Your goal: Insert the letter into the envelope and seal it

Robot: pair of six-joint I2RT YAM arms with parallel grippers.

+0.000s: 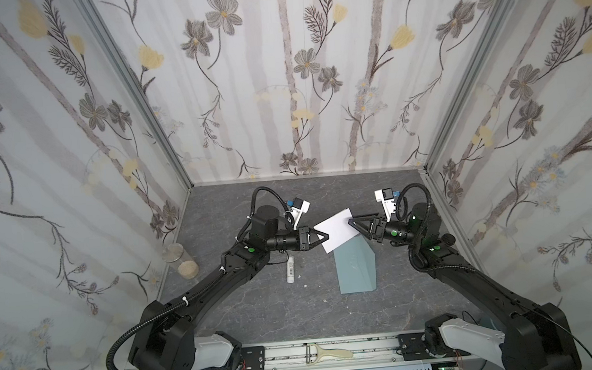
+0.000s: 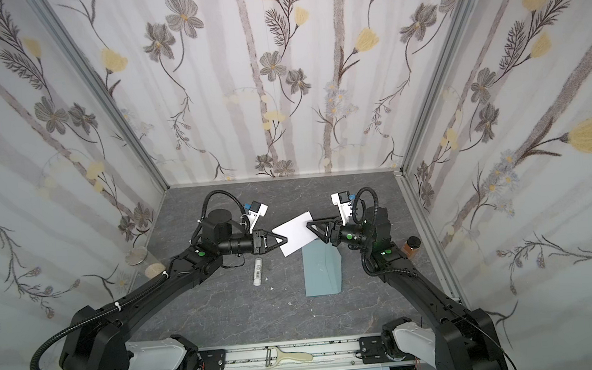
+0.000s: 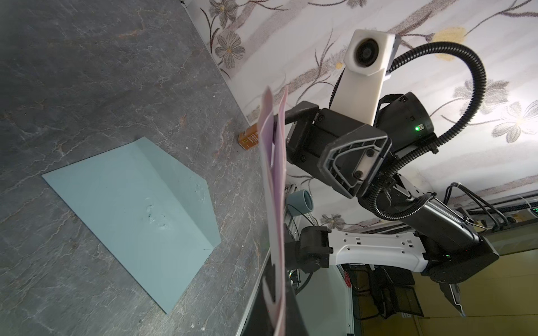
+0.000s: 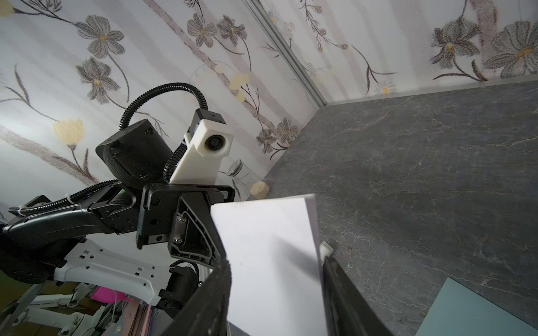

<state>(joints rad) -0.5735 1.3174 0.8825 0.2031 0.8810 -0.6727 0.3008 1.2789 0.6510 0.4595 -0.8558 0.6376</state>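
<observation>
Pale paper, white on the face turned upward, makes up the thin rectangular letter (image 1: 336, 230), which is hanging in the air between the two arms in both top views. It is sitting tilted over the far end of the flat dusty blue-grey paper envelope (image 1: 356, 273) and is not touching it. The left gripper (image 1: 326, 236) is pinching the sheet's left edge with its black jaws pressed fully together, carrying the letter clear of the table. The right gripper (image 1: 351, 221) is reaching in from the opposite side, and the right wrist view is showing its jaws standing apart with the sheet's edge between them. Its pads may be brushing the paper, but that is too hard to make out.

The envelope is lying flat on the dark grey marbled tabletop (image 1: 261, 315), with its flap opened out along its right-hand long edge. A small white cylindrical glue stick (image 1: 290, 271) is lying on the table just left of the envelope, below the left gripper. A clear glass jar (image 1: 174, 255) is standing against the left wall, with a round cork stopper (image 1: 188, 269) beside it.
</observation>
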